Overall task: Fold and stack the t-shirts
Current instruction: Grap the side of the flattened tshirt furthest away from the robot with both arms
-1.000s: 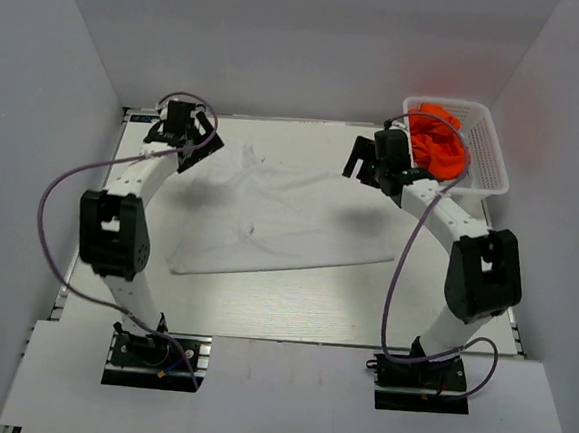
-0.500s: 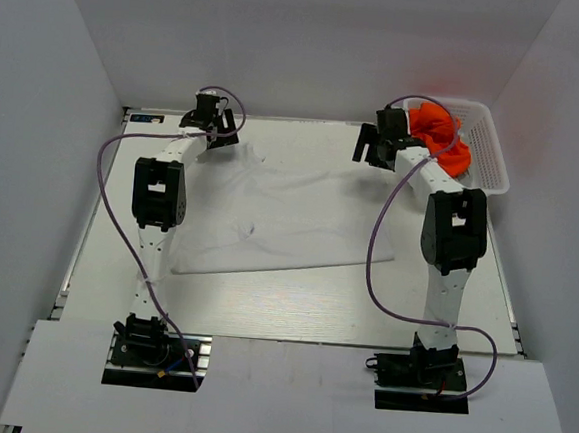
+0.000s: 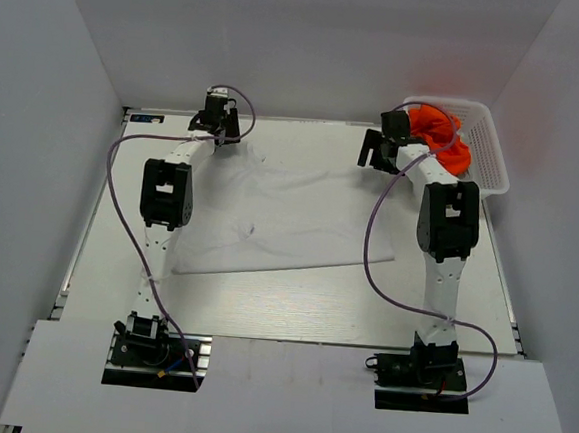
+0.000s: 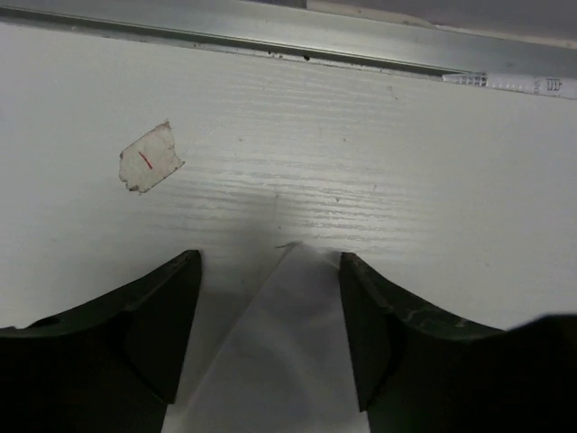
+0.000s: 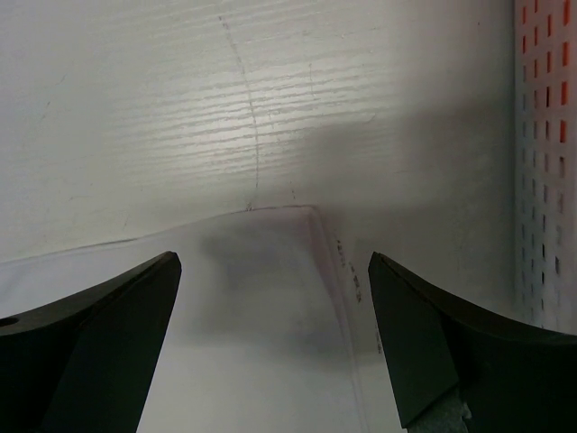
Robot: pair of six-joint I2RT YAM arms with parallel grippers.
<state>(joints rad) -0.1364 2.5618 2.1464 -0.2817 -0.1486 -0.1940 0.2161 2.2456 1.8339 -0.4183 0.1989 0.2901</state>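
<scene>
Both arms have just stretched to the far side of the bench (image 3: pixel 293 302), so the left pincer (image 4: pixel 269 263) and right pincer (image 5: pixel 273 262), both spread, straddle the far corners of the white t-shirt (image 3: pixel 289 217) lying flat there, probably set to pinch and fold.

On my left wrist feed only one corner of the white t-shirt (image 4: pixel 270 361) shows; the rest runs off the bottom edge. I cannot read the red mark on the paper scrap (image 4: pixel 150 158), nor the print on the white pen-like stick (image 4: pixel 518 84) cut by the right edge. From above, the orange t-shirts (image 3: pixel 453 149) lie bunched in the basket (image 3: pixel 494 162), partly behind my right arm (image 3: pixel 447 224); I cannot count them.
</scene>
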